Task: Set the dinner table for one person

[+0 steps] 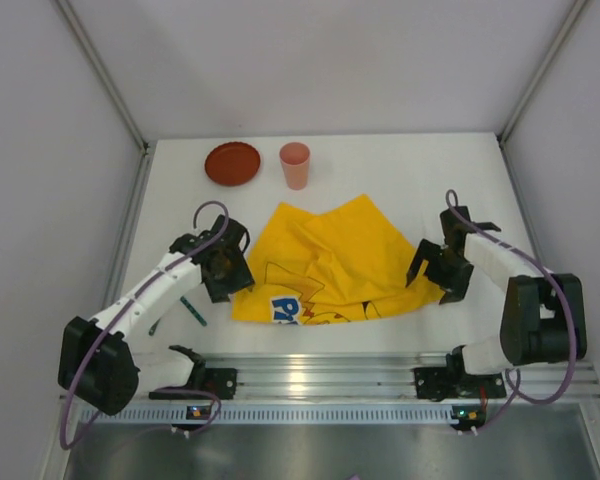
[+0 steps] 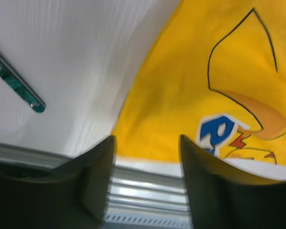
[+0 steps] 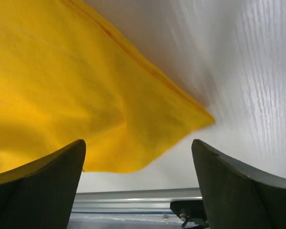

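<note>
Cloth (image 1: 325, 260), yellow and crumpled, lies on the table (image 1: 410, 170) between left fingers (image 2: 93, 186), fairly well parted, and right fingers (image 3: 38, 186), wide, both empty.

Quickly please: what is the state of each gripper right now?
Left gripper: open, holding nothing, over the yellow cloth edge.
Right gripper: open, holding nothing, over a corner of the cloth.
</note>
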`<state>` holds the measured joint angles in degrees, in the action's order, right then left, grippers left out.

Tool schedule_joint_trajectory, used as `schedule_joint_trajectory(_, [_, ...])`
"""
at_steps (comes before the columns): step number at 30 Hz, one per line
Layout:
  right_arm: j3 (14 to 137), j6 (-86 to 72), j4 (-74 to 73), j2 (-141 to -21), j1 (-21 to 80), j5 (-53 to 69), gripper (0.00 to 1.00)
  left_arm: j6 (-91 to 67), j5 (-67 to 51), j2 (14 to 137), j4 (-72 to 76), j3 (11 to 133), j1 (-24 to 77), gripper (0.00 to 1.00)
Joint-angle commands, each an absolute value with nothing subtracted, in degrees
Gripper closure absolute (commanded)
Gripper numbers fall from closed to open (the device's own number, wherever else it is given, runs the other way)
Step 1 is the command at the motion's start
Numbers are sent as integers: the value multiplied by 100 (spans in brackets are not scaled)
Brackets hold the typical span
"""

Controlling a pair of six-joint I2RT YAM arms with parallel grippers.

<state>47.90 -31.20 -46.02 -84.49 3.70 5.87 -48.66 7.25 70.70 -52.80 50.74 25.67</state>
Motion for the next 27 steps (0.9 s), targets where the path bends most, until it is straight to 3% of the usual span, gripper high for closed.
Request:
schedule_joint_trajectory(1, [4728, -3085, -5106, -7806, 422, 624, 0, -5265, 580, 6568, -5862, 5177, 2531, 36])
schedule_joint_trajectory(2, [4755, -3033, -5263, -7613, 413, 581, 0, -5204, 597, 6487, -5845, 5212, 2531, 2])
schedule_joint_trajectory(10, [6168, -2646, -5283, -7557, 439, 290, 0, -4282, 1187, 6801, -5231, 5818, 2417, 2])
schedule_joint_trajectory(20, [7724, -2391, -3991, -10077, 483, 1247, 0, -3411, 572, 8981, -3640, 6582, 1846, 8])
schedule_joint_trajectory(27, [8367, -2434, -3191, -11038, 632, 1889, 0, -3111, -139, 10484, -3411, 7514, 1802, 12])
